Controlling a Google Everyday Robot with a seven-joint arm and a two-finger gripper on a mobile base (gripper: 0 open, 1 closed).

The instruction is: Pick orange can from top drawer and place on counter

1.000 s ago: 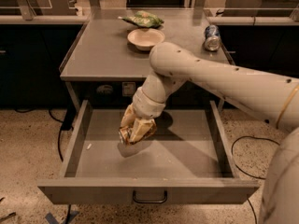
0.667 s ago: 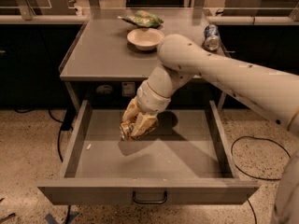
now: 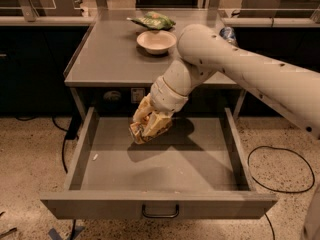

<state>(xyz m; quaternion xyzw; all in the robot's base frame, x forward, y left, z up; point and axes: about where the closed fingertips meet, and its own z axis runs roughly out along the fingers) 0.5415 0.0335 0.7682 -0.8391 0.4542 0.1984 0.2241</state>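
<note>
My gripper [image 3: 148,128] hangs over the rear middle of the open top drawer [image 3: 165,171], pointing down and left. Its pale fingers [image 3: 155,124] are shut on the orange can [image 3: 136,132], whose copper body shows at the lower left between them. The can is held above the drawer floor and casts a shadow on it. The grey counter [image 3: 107,54] lies just behind and above the drawer. The drawer's front panel and dark handle [image 3: 160,212] face me.
On the counter stand a pale bowl [image 3: 156,40], a green bag [image 3: 152,20] behind it, and a blue and silver can [image 3: 227,32] at the right, partly hidden by my arm. Cables lie on the speckled floor on both sides.
My gripper has lifted the orange can higher off the drawer floor and moved it slightly back toward the counter edge. My arm's elbow has risen over the counter.
</note>
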